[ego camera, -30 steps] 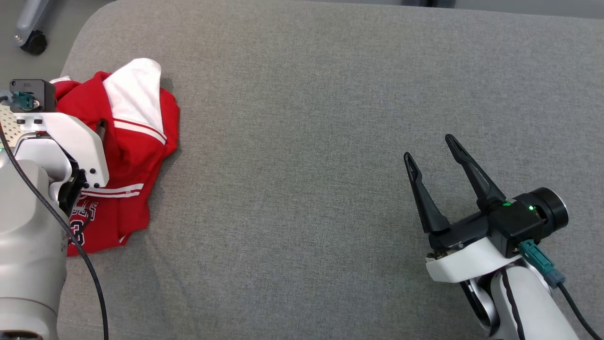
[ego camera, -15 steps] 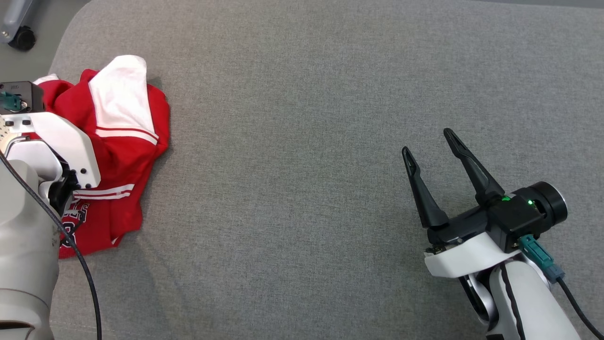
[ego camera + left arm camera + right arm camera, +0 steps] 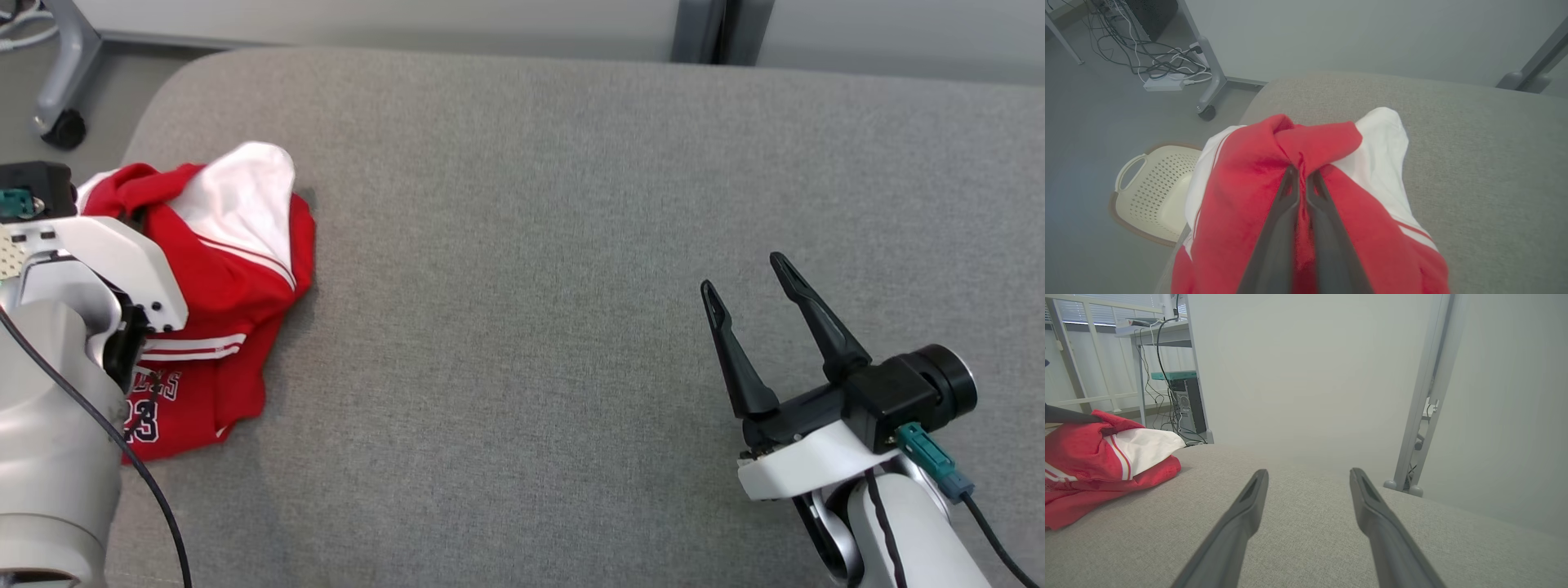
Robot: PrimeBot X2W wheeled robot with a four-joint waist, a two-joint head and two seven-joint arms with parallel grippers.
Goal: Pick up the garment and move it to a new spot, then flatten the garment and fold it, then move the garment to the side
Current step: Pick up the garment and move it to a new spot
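A crumpled red and white garment [image 3: 237,245] lies near the left end of the grey cushion [image 3: 531,204]. In the left wrist view my left gripper [image 3: 1300,172] is shut, pinching a raised red fold of the garment [image 3: 1314,143] between its fingertips. In the head view that gripper's fingers are hidden behind the left wrist housing [image 3: 106,261]. My right gripper [image 3: 741,272] hovers open over bare cushion far to the right of the garment, with nothing between its fingers. The right wrist view shows the right gripper [image 3: 1308,473] open and the garment [image 3: 1086,457] at far left.
A cream laundry basket [image 3: 1151,188] sits on the floor beyond the cushion's left edge. A grey wheeled frame leg [image 3: 61,126] stands near the far left corner, with cables and a power strip [image 3: 1161,83] behind it. A wall runs along the cushion's far side.
My left gripper has gone from open to shut on a red fold of the garment, which now bunches upward. The head camera has tilted up. The right arm has moved slightly.
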